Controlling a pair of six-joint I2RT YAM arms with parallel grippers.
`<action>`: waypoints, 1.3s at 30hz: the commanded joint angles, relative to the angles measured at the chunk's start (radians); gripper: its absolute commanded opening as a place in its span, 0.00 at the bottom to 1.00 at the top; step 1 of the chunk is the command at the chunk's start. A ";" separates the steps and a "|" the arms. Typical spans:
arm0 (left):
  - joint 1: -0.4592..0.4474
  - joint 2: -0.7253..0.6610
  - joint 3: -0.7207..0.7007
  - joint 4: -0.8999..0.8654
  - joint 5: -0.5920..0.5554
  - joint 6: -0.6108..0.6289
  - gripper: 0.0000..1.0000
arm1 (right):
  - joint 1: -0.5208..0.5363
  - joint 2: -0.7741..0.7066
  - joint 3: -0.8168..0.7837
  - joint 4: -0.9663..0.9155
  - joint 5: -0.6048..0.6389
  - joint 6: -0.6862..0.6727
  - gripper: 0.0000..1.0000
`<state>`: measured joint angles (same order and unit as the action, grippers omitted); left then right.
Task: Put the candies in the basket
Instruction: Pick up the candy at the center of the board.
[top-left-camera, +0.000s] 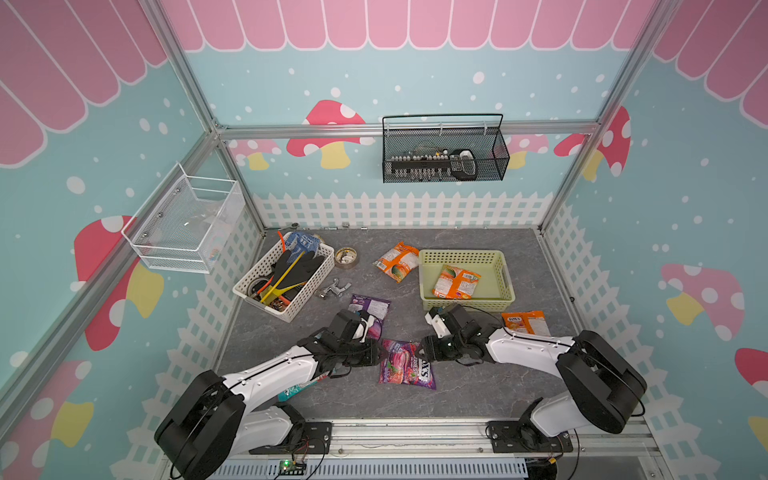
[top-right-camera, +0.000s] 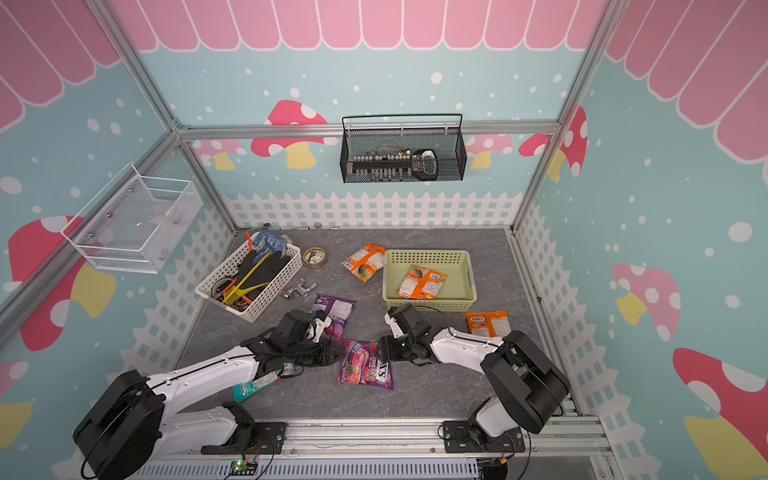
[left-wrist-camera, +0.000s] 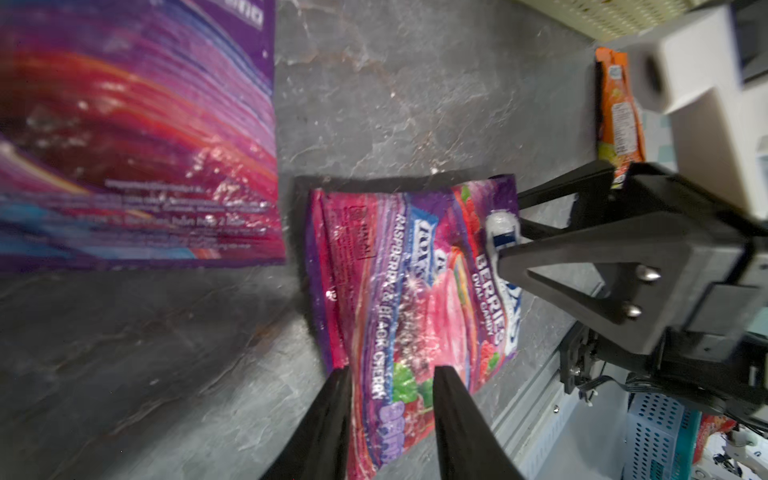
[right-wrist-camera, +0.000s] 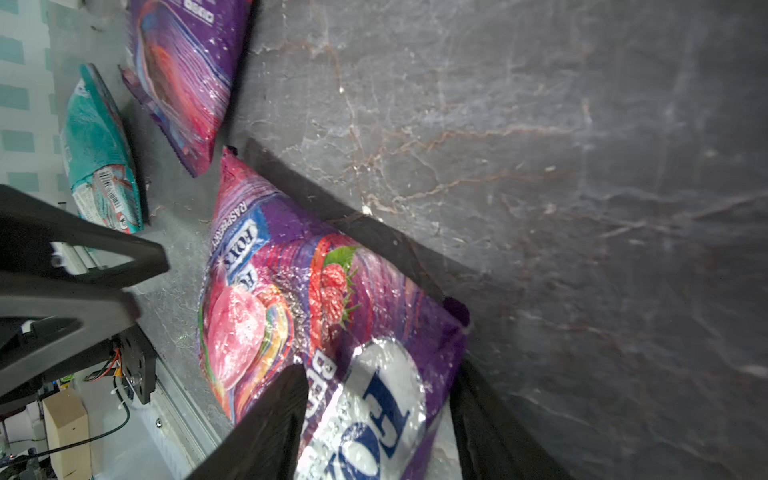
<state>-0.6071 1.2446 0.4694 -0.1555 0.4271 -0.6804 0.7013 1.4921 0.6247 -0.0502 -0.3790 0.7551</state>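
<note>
While the left arm (top-left-camera: 270, 370) and the right arm (top-left-camera: 528, 347) reach in from the near rail, both grippers meet at the glossy purple FOX'S candy bag (top-left-camera: 407, 365). It lies flat on the grey marbled tabletop (top-left-camera: 478, 390), in front of and apart from the shallow pale yellow-green plastic basket (top-left-camera: 461, 258) with lattice sides. At one short end of that bag, the left gripper (left-wrist-camera: 392, 370) has its black fingers (left-wrist-camera: 461, 424) a little apart with the bag's edge showing between them; whether they pinch it cannot be told. At the opposite end the right gripper (right-wrist-camera: 380, 372) has its jaws wide apart on either side of the silver logo patch, not closed on it. One orange candy bag (top-left-camera: 456, 282) lies tilted inside the basket. A second orange candy bag (top-left-camera: 397, 262) rests on the tabletop just beside the basket's left wall. A third orange candy bag (top-left-camera: 524, 322) lies near its front right corner, partly behind the right arm. The other purple candy bag (top-left-camera: 372, 309) sits just beyond the left arm's wrist, partly covered by it. The teal candy bag (top-right-camera: 253, 385) lies under the left arm, only partly showing. Farther left stands a white plastic tool basket (top-left-camera: 282, 282) with a roll of tape (top-left-camera: 345, 257) beside it.
</note>
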 joint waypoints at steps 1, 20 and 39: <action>-0.011 0.041 -0.027 0.068 0.003 -0.031 0.32 | 0.003 0.019 -0.049 0.031 -0.051 0.024 0.61; -0.028 0.056 -0.047 0.092 -0.033 -0.034 0.29 | -0.003 -0.142 -0.007 0.090 -0.100 0.017 0.00; 0.016 -0.265 0.273 -0.173 -0.199 0.258 0.95 | -0.242 -0.172 0.653 -0.414 -0.092 -0.217 0.00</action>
<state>-0.5961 0.9974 0.7177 -0.2592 0.2615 -0.4950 0.5297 1.2877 1.2133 -0.3698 -0.4664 0.6064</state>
